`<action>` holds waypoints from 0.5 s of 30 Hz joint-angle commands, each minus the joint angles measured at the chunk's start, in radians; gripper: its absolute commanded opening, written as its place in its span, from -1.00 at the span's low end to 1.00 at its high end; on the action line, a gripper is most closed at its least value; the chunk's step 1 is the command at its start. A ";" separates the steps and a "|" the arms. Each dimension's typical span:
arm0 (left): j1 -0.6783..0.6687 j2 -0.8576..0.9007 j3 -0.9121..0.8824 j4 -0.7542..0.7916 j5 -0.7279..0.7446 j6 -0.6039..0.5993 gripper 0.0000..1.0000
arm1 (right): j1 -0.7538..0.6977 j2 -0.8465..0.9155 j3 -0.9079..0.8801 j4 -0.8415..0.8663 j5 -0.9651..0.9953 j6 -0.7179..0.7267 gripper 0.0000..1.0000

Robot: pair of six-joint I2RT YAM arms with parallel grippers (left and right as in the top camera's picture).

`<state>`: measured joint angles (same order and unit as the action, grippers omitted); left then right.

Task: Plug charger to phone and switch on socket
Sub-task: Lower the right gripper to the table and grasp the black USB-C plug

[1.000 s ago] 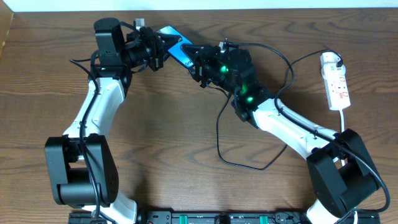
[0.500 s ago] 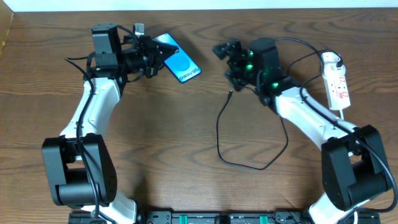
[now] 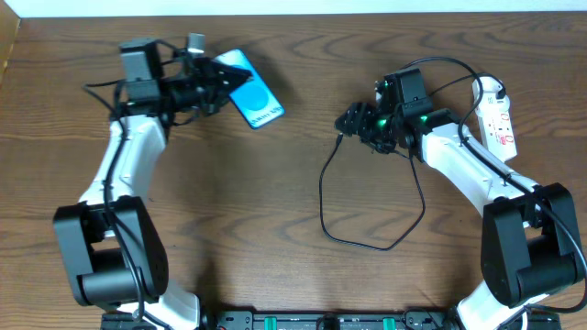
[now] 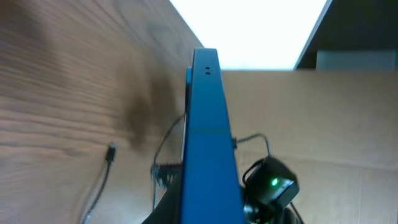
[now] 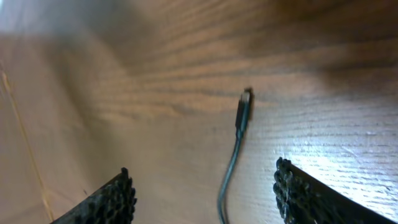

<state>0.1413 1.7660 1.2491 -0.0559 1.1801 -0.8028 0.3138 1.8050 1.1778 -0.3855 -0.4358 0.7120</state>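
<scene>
My left gripper is shut on the phone, holding it above the table at the back left, blue screen up. In the left wrist view the phone stands edge-on, filling the middle. The charger's black cable loops over the table, and its connector tip lies free on the wood. My right gripper hovers open right beside that tip. In the right wrist view the tip lies ahead between the spread fingers. The socket lies at the far right with the white plug in it.
The table's back edge runs just behind the phone and the socket. A cardboard wall shows beyond the table in the left wrist view. The cable's loop lies in the middle of the table in front of my right arm.
My right gripper has left the phone and swung right, then come down by the connector tip, which now lies on the table. My left gripper has carried the phone to the left.
</scene>
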 commanded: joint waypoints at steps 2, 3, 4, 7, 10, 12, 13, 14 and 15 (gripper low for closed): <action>0.077 -0.020 0.018 0.003 0.052 0.024 -0.86 | 0.003 -0.024 0.079 -0.080 -0.028 -0.169 0.36; 0.087 -0.020 0.018 0.003 0.057 0.024 -0.86 | 0.008 -0.024 0.111 -0.115 -0.004 -0.179 0.36; 0.096 -0.020 0.018 0.003 0.062 0.024 -0.86 | 0.013 -0.024 0.143 -0.149 0.023 -0.188 0.35; 0.106 -0.020 0.018 0.003 0.066 0.025 -0.86 | 0.035 -0.024 0.238 -0.235 0.085 -0.206 0.33; 0.106 -0.020 0.018 -0.005 0.066 0.024 -0.86 | 0.061 -0.024 0.315 -0.310 0.163 -0.209 0.28; 0.106 -0.020 0.018 -0.020 0.066 0.024 -0.86 | 0.082 -0.021 0.352 -0.356 0.234 -0.205 0.22; 0.106 -0.020 0.018 -0.023 0.066 0.024 -0.86 | 0.093 -0.019 0.369 -0.379 0.269 -0.194 0.20; 0.106 -0.020 0.018 -0.023 0.066 0.024 -0.86 | 0.102 -0.014 0.379 -0.394 0.296 -0.179 0.18; 0.106 -0.020 0.018 -0.023 0.066 0.024 -0.86 | 0.112 -0.008 0.389 -0.410 0.323 -0.157 0.16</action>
<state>0.2478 1.7660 1.2491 -0.0822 1.2057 -0.7975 0.4004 1.8004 1.5314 -0.7689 -0.2447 0.5346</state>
